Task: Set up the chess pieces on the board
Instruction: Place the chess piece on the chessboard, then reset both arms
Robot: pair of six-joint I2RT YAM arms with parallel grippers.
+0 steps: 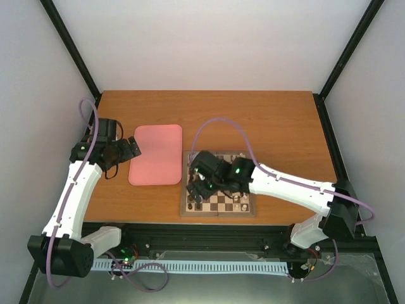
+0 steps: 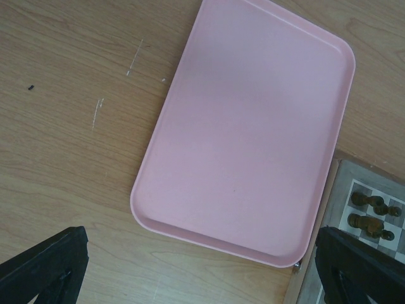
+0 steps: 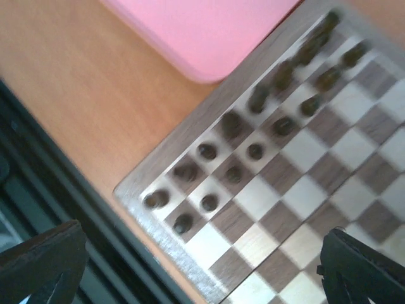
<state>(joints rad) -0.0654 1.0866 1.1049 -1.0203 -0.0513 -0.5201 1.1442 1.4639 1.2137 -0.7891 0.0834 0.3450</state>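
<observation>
The dark chess pieces (image 3: 255, 151) stand on the board (image 3: 316, 164) in two rows along the edge nearest the pink tray (image 2: 247, 126). In my right wrist view I count about sixteen of them, one to a square, filling those two rows from corner to corner. The view is blurred, so I can't tell which figure sits on which square, or whether each is upright and centred.

In the top view a few cream-white pieces (image 1: 240, 202) show at the opposite edge of the board. My right arm covers much of the board there, so I can't count them. I see no dark piece lying on the tray or on the wooden table (image 1: 266, 120).

My right gripper (image 3: 199, 253) hangs over the dark side of the board with its fingers spread wide and nothing between them. My left gripper (image 2: 202, 266) hovers off to the side above the middle of the tray's left edge, fingers just as wide apart and also holding nothing.

My judgement is that the dark side is essentially done. What may be left is a check of the order in the back row and perhaps nudging a figure square on its spot. From these pictures I can't say that any piece needs it.
</observation>
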